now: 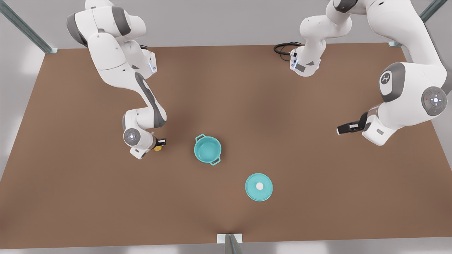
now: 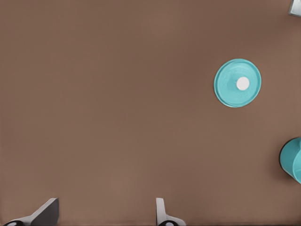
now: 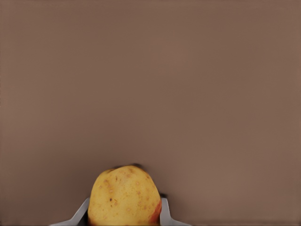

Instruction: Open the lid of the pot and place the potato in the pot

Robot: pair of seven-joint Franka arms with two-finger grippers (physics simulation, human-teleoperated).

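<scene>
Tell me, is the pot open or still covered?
Open. The pot shows its bare teal inside, and the pot lid lies flat on the table apart from it.

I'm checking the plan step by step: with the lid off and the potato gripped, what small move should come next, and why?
Probably carry the potato sideways toward the open pot. The right gripper is shut on it, on the pot's side toward the front view's left. The pot lid lies flat on the table, apart from the pot. The left gripper waits open, off to the front view's right.
</scene>
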